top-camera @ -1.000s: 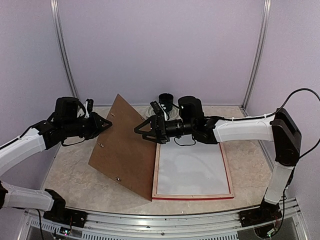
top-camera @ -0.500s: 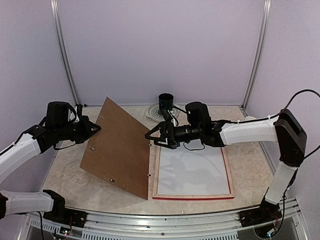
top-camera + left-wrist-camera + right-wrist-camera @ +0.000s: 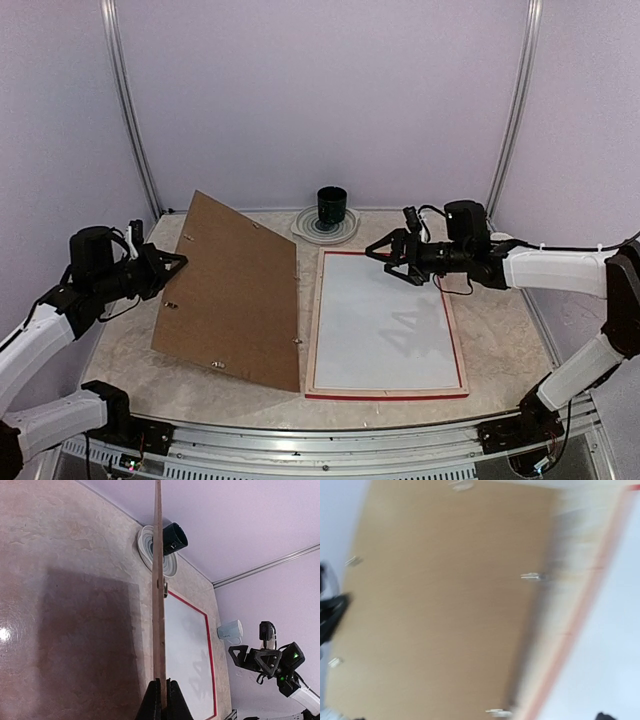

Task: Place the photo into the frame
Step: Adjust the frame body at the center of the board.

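The beige marbled counter (image 3: 130,360) carries everything. On its right half the frame (image 3: 386,396) lies flat, long side running away from the arms, its red edge showing along the near and right sides and pale wood along the left. A white sheet (image 3: 385,320) fills it; whether that is the photo lying face down cannot be told, as no printed side shows.

Just left of the frame a brown board (image 3: 232,295) stands tilted, its right edge down by the frame's left side and its left edge raised. The left gripper (image 3: 174,266) is clamped on that raised edge; the left wrist view shows the board edge-on, pinched between the fingers (image 3: 171,702).

The right gripper (image 3: 388,262) hovers above the frame's far end with its jaws spread wide, holding nothing. Its wrist view is blurred, showing board and red edge.

At the back stands a pale plate (image 3: 325,228) with a dark cup (image 3: 332,203) on it. A white mug (image 3: 230,629) sits beyond the frame's right side. Small metal clips (image 3: 213,362) dot the board.
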Robot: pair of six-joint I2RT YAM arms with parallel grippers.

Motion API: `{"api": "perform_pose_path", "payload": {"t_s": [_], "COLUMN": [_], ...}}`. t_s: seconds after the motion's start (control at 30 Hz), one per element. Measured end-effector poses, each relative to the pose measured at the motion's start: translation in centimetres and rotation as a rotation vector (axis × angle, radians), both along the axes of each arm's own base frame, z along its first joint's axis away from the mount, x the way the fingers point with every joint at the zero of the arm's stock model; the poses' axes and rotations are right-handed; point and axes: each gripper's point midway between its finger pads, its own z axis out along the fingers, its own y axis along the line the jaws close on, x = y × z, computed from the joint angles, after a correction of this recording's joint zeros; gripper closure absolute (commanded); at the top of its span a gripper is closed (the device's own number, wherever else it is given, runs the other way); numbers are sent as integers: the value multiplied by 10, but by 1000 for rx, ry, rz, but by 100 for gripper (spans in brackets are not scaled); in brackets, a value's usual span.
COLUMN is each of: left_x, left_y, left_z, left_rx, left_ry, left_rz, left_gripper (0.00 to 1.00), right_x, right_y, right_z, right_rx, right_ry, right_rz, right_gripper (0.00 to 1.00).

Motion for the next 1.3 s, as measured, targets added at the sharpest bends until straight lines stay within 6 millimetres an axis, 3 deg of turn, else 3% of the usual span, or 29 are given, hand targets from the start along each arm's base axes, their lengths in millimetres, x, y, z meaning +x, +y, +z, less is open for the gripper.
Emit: {"api": "perform_pose_path", "payload": {"t_s": [0.27, 0.43, 0.6, 0.83, 1.17, 1.3], "left_x": [-4, -7, -11, -15, -18, -19], "left_y": [-2, -2, -5, -9, -16, -27], "left_z": [25, 36, 43, 39, 35, 31], "left_rx": [-99, -153, -205, -289, -362, -377], "left_ry": [-119, -174, -206, -209, -217, -209], "left_rz": [-36, -51, -73, -94, -119, -152], "left_gripper": [100, 100, 100, 100, 100, 100], "right_x": [31, 37, 30, 25, 22, 25], "right_y": [-98, -135, -163, -188, -191, -183], "right_z": [-27, -46, -82, -126, -158, -156], "right_rx": [-174, -282, -369, -455, -500, -463], "right_ry": [42, 77, 160, 268, 321, 294], "right_rz": [-291, -405, -471, -522, -502, -473], "right_gripper": [1, 1, 1, 1, 1, 1]}}
